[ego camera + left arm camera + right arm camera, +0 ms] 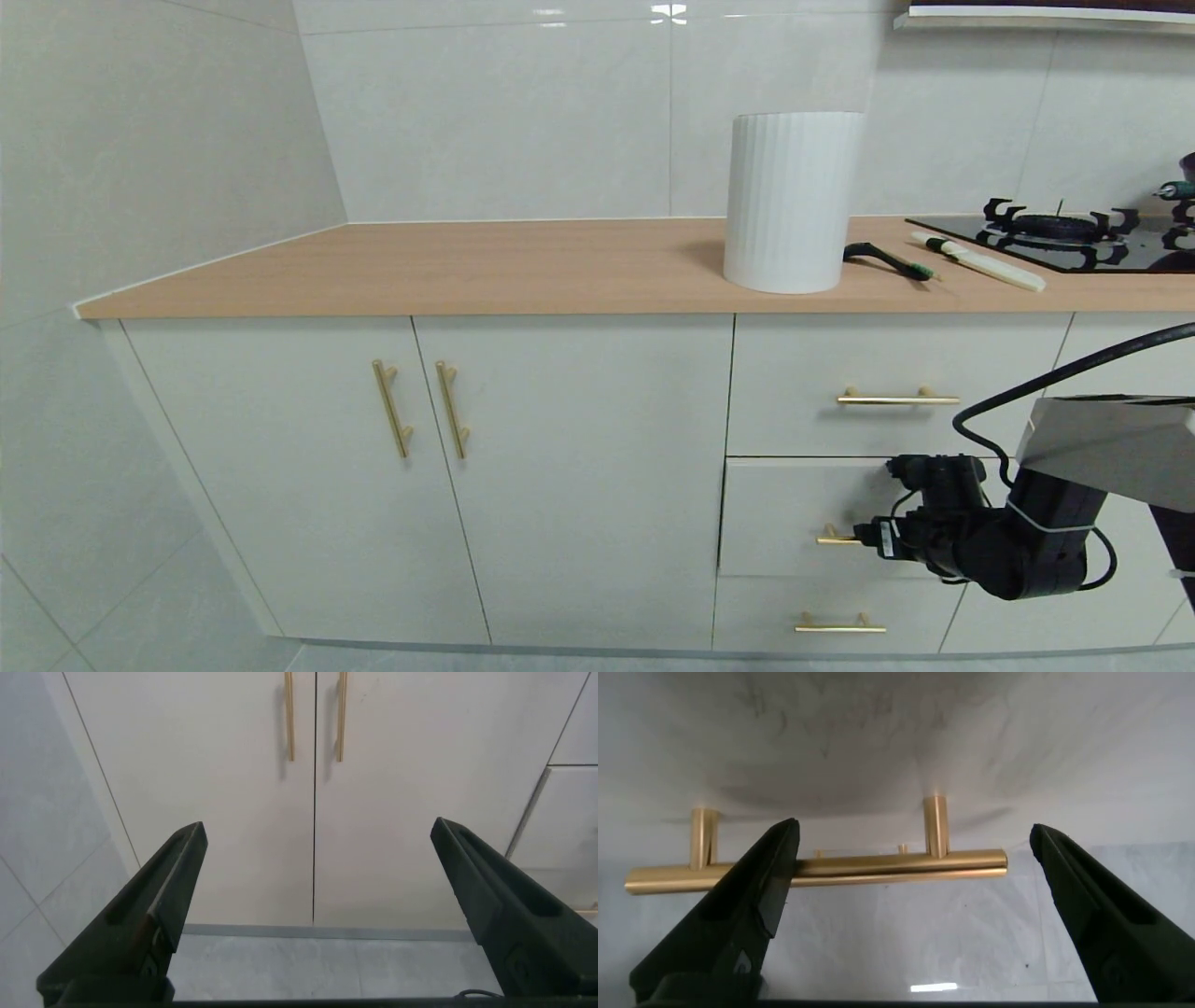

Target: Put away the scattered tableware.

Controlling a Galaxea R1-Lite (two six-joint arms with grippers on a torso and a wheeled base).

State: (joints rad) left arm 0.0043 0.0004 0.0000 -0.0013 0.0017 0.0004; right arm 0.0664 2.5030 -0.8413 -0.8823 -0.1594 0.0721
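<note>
Wooden countertop (467,266): a black-handled, green-tipped utensil (887,259) and a long cream utensil (978,260) lie loose just beside the tall white ribbed holder (792,201)
Progress: barely begun, by my reading; both pieces are left to stow
Right gripper (910,849): jaws spread, the left finger across the brass bar handle (817,870) of the white middle drawer (794,513); not gripping it
Left gripper (318,831): jaws spread, empty; low before the white cupboard doors (392,784)
Obstacles: the black gas hob (1055,233) sits close beside the cream utensil; the holder crowds the other

One canister (792,201) and two utensils, a dark one (887,259) and a pale one (980,262), are sitting on the tabletop (467,266); five handles (392,408) are showing below.
</note>
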